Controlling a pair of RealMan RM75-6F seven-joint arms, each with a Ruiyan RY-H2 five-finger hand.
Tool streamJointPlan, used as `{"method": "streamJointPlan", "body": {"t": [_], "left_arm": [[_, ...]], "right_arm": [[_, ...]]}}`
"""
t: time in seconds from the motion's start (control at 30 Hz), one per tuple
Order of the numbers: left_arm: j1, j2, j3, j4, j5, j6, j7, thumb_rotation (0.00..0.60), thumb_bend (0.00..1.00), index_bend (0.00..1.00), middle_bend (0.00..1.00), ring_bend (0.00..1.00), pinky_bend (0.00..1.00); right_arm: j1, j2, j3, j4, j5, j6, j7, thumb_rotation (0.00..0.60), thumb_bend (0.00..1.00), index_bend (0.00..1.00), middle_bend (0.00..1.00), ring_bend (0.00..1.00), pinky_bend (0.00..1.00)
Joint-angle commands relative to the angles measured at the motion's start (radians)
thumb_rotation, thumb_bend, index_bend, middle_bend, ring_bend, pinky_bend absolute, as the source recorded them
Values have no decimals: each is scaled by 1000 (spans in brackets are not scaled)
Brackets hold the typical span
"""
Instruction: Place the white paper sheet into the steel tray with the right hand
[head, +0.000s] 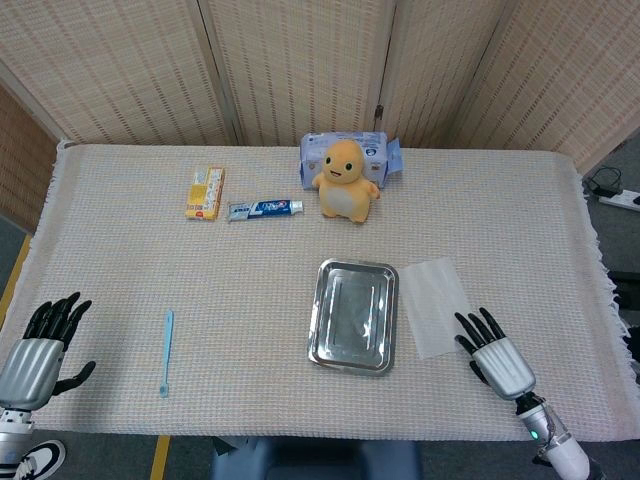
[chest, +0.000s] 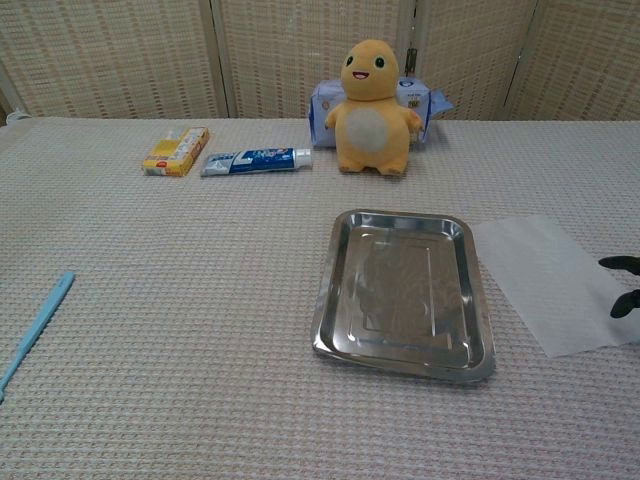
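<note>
I see the white rectangular paper sheet (head: 432, 305) lying flat on the bench (head: 250, 300), which is covered with a beige woven cloth. The sheet sits just beside the right edge of the shiny rectangular steel tray (head: 326, 345), outside it, not yet in. The tray holds nothing that I can make out; its floor only shows reflections. My right hand (head: 496, 358) is at the near right corner of the sheet, silver back up, dark fingers spread and pointing toward the paper; the fingertips (chest: 620, 264) reach over the sheet's right edge in the chest view, but I cannot tell whether they touch it. The hand is released, holding nothing. My left hand (head: 32, 358) is at the near left corner of the bench, well apart from everything, fingers apart and likewise holding nothing; the chest view does not show it. A thin light-blue toothbrush (head: 165, 352) lies on the cloth to the right of the left hand, running roughly front to back. Along the far side: a small yellow-orange cardboard box (head: 204, 192), then a blue-and-white toothpaste tube (head: 265, 208) just beside it, then an orange plush toy with a pale belly (head: 345, 179) standing upright and facing me. Directly behind the plush is a light-blue soft pack of wipes (head: 378, 153), partly hidden by it. Woven folding screens (head: 300, 70) close off the back of the bench.
</note>
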Motion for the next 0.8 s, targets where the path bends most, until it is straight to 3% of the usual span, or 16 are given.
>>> {"method": "streamJointPlan", "body": {"t": [0.03,0.33,0.63,0.8], "left_arm": [[2,1,0,-2,0,2,0,600,275,17,0,16,0],[6,4,-2,-2,0,9,-7,600,272,19,0,21,0],[2,19,9,-11,11,-7,-32,600,209,22,0,23,0],[1,32,12,-27,-7,-29,-29,600,354,23,0,26,0]], "right_arm": [[1,-17,2,26,12,-6,18,600,406,328,61,107,0],[15,-58,9,89,33,-21,58,600,407,328,59,106,0],[33,-92,21,131,56,-41,66,600,473,328,68,107,0],[41,-109,22,153,62,-51,70,600,532,328,75,108,0]]}}
